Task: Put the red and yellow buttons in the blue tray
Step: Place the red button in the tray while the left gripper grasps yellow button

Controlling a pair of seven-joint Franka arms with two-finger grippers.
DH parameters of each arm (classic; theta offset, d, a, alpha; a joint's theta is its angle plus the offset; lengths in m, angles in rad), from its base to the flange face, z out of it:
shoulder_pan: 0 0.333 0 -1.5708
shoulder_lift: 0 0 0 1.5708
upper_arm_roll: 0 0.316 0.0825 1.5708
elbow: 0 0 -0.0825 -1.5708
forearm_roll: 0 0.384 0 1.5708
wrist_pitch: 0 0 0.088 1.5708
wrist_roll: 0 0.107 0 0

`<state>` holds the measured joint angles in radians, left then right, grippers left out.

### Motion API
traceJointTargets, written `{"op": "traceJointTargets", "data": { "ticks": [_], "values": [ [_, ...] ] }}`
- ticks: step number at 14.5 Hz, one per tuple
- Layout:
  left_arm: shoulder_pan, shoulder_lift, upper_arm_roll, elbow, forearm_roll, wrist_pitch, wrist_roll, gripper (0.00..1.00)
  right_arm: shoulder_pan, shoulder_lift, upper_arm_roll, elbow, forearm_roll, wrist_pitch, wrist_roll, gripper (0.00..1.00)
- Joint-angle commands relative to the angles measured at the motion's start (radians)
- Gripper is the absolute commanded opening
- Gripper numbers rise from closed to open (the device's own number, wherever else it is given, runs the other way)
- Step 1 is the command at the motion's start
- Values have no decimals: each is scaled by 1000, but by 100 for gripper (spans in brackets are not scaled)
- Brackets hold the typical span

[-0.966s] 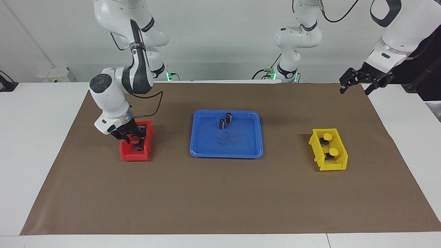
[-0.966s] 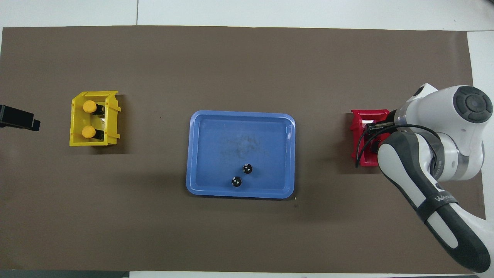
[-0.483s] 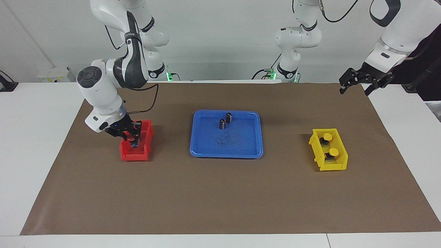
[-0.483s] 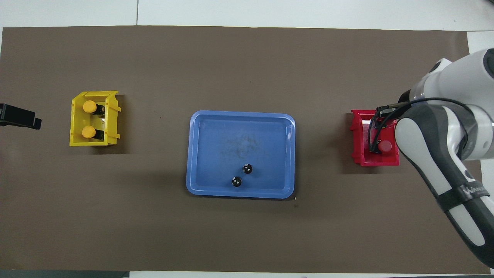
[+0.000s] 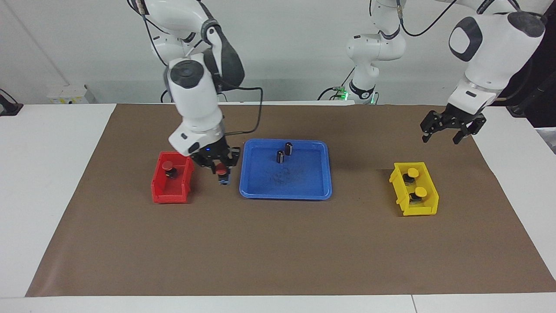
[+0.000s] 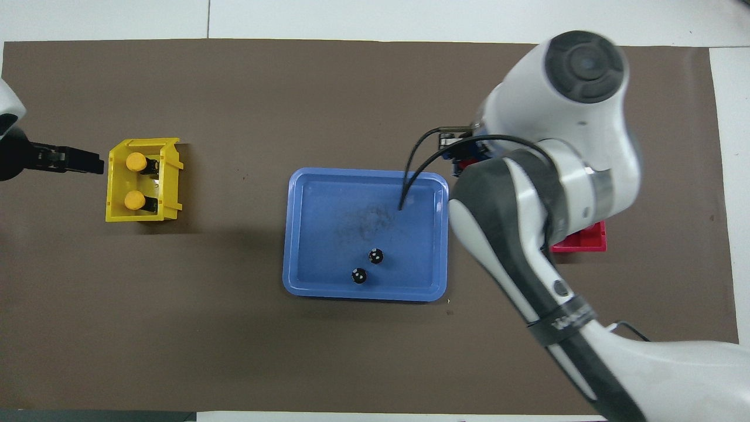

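Red mushroom-capped push button (image 5: 223, 174) on its small black base hangs clamped between my right gripper's (image 5: 222, 170) fingertips, over the brown mat between the small deep red plastic bin (image 5: 171, 183) and the flat blue plastic tray (image 5: 285, 191). One more red-capped button (image 5: 168, 169) sits in that bin. My left gripper (image 5: 450, 131) hovers spread over the mat, near the yellow plastic bin (image 5: 415, 204) holding two yellow-capped buttons (image 5: 416, 191).
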<state>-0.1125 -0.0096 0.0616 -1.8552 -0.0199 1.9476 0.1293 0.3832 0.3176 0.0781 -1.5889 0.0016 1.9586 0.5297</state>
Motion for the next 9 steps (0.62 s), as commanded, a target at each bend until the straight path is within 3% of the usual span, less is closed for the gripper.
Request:
{"op": "traceJointTargets", "data": {
  "ticks": [1,4,9],
  "values": [
    [-7,61,4,-22,14,94,0,76,101,118,-3,70,-63,81,140,24],
    [7,147,4,-24,8,183,-4,75,146,147,-1,44,-86,132,219,25],
    [14,236,4,-29,5,269,-36,75,154,123,-1,-69,-84,223,225,28]
  ]
}}
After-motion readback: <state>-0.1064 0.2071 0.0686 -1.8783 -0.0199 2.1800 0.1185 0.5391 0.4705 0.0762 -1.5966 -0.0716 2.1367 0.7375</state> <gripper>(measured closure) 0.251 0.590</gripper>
